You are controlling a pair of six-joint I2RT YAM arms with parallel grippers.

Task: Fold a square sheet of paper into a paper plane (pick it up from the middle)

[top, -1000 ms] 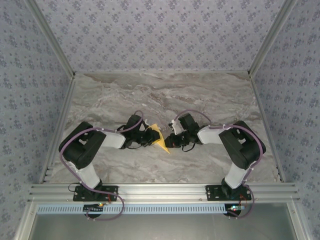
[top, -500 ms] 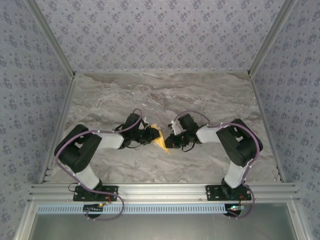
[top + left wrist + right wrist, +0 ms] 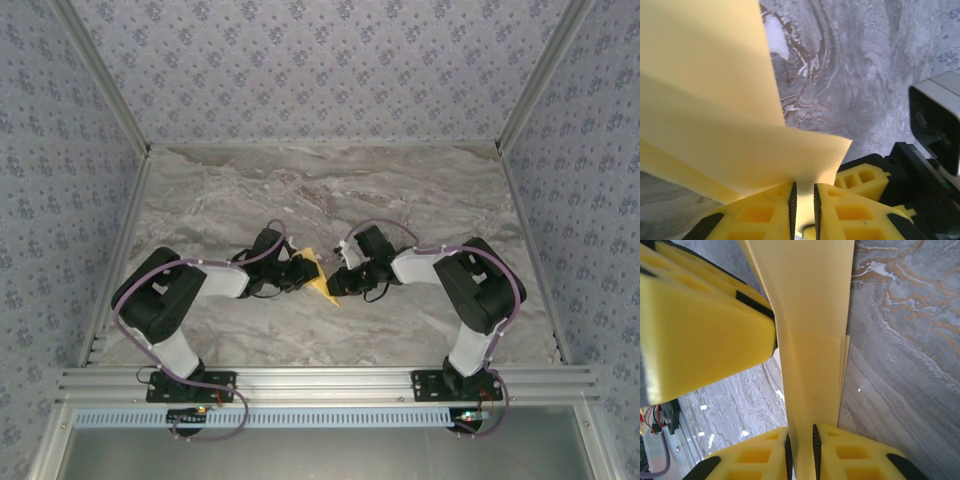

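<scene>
While my left gripper and right gripper each stand slightly open around the partly folded sheet of paper at the bottom of their wrist views, it spans between them, with the table beyond at upper right. Uneven pulling could, I judge, tear it or skew the crease.
</scene>
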